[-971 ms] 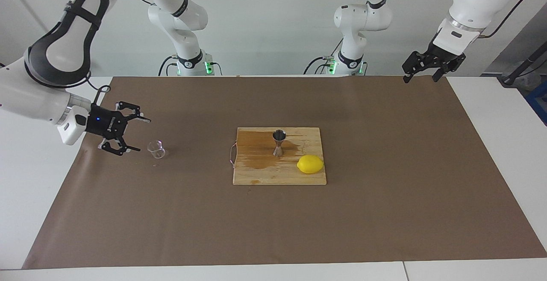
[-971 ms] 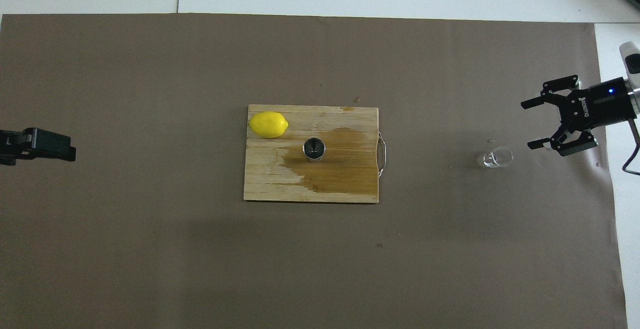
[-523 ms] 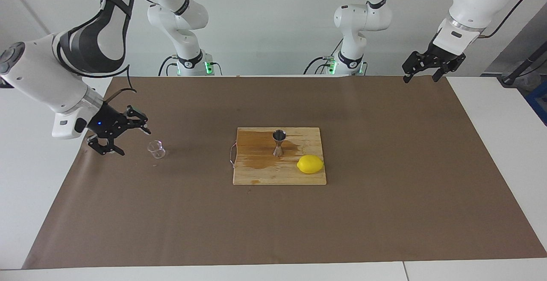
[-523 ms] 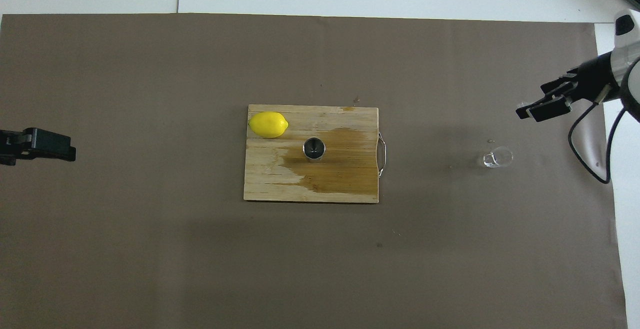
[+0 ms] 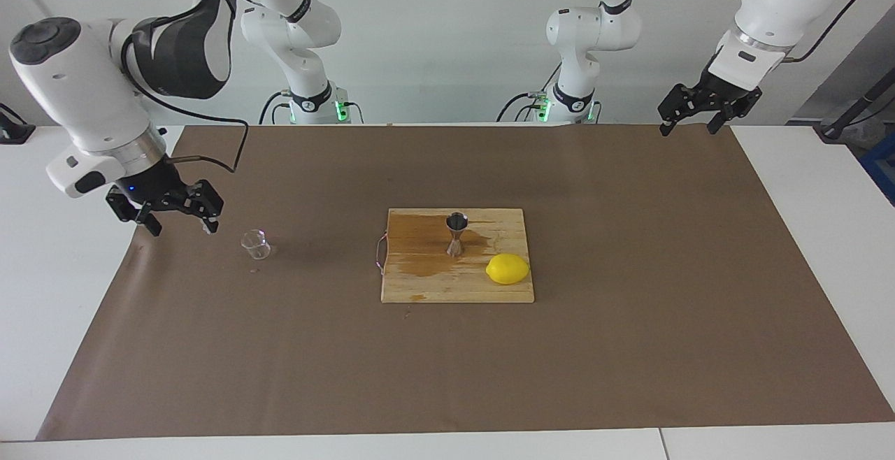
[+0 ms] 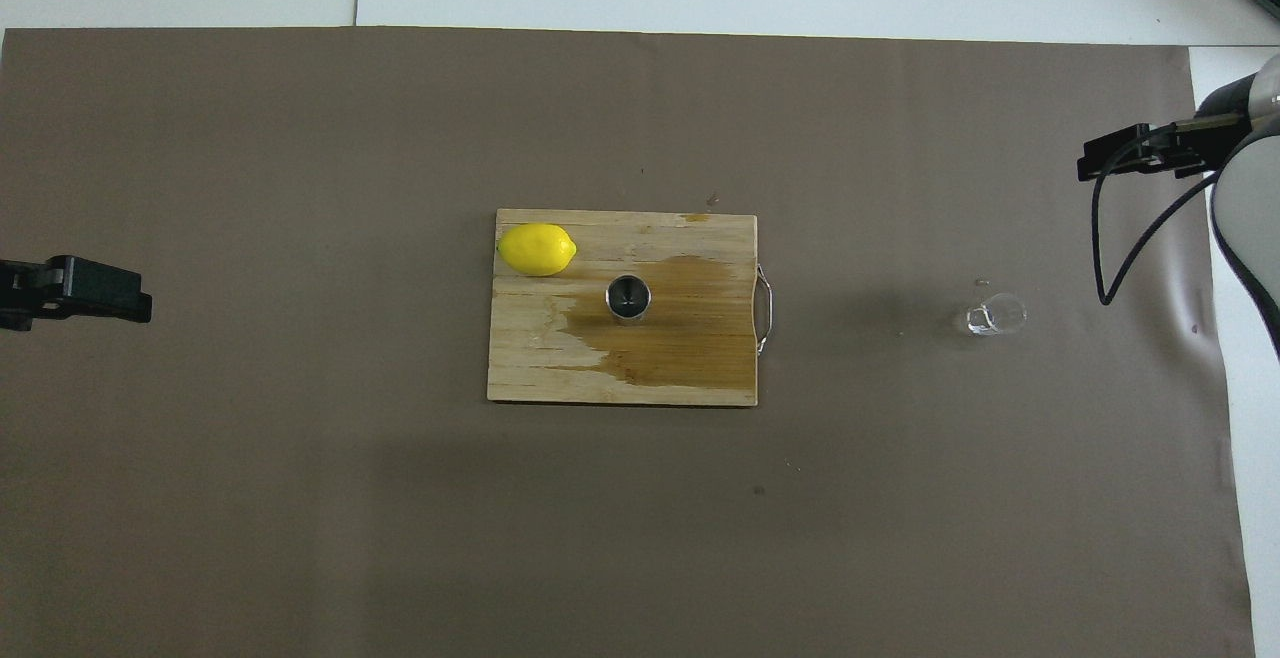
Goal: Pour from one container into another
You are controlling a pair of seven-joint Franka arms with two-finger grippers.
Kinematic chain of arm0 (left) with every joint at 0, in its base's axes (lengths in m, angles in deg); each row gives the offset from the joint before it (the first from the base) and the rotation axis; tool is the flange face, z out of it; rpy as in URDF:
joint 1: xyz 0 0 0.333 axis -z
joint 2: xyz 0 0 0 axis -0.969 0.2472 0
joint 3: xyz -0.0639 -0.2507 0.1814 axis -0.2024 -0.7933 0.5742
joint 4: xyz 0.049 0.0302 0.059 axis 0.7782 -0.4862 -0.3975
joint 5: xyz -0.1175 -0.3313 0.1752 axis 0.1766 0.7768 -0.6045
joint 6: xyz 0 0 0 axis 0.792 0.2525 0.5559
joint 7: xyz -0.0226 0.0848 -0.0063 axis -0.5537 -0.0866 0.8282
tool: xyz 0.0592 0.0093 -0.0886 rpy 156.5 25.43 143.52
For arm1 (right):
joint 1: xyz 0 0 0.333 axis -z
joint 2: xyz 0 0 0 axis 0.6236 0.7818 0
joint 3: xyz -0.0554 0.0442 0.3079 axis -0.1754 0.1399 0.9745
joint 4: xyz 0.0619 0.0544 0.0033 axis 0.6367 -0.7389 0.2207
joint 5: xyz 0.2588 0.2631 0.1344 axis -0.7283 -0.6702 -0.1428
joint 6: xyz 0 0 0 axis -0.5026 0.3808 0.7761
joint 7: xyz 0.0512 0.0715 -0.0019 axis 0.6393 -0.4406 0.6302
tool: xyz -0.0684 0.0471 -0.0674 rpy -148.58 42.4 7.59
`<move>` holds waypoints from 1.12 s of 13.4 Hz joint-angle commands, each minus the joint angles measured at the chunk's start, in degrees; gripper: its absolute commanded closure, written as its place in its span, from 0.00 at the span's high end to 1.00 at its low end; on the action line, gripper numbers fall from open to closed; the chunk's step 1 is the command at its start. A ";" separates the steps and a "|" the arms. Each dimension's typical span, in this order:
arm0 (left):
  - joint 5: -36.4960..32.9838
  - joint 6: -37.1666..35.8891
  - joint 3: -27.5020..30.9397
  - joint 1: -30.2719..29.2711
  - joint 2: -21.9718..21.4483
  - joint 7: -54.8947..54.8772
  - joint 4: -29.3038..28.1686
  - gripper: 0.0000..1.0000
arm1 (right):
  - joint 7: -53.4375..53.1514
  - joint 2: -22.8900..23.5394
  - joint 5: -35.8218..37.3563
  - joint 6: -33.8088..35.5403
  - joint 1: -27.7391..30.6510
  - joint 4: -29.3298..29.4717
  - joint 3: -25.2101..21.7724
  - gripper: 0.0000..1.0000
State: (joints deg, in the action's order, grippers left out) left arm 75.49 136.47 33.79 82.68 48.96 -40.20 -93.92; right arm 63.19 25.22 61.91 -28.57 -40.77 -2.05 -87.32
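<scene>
- Tiny clear glass cup [image 5: 256, 245] [image 6: 995, 316]: upright on the brown paper [image 5: 629, 348] in the left part of the facing view, well apart from the board. Free-standing, gripped by nothing. Contents impossible to read through the clear glass.
- Steel jigger [image 5: 456, 233] [image 6: 628, 298]: upright at the middle of the frame on the wooden board [image 5: 454, 289] [image 6: 540, 368], open cone up. Probably set there so that spills land on wood and not on paper.
- Dark wet patch [image 5: 419, 254] [image 6: 690, 333] spread over the board around the jigger's foot, toward the board's wire handle. Likely liquid that missed or overflowed the narrow mouth, so probably a pour already made.
- Lemon [image 5: 507, 268] [image 6: 537, 249]: on a corner of the same board, just beside the jigger but not touching. No apparent part in the pouring.
- Right hand [image 5: 178, 219] [image 6: 1140, 153]: fingers spread, nothing held, raised over the paper's edge at the left of the facing view, near the cup but clear of it. Placed as if done with the cup.
- Left hand [image 5: 692, 124] [image 6: 80, 293]: fingers apart, empty, waiting at the upper right of the facing view, well apart from the board.
- Judged stage: at or near the end.
</scene>
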 commanded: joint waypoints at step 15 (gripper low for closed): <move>-0.96 -0.05 0.00 -0.05 -1.39 -0.13 -1.44 1.00 | -3.39 -12.68 5.60 20.52 1.84 -0.55 0.52 1.00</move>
State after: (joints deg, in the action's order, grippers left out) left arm 75.49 136.47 33.79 82.68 48.96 -40.20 -93.92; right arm 58.99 15.72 66.09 -8.10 -39.57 0.72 -87.55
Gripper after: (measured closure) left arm 0.000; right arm 0.000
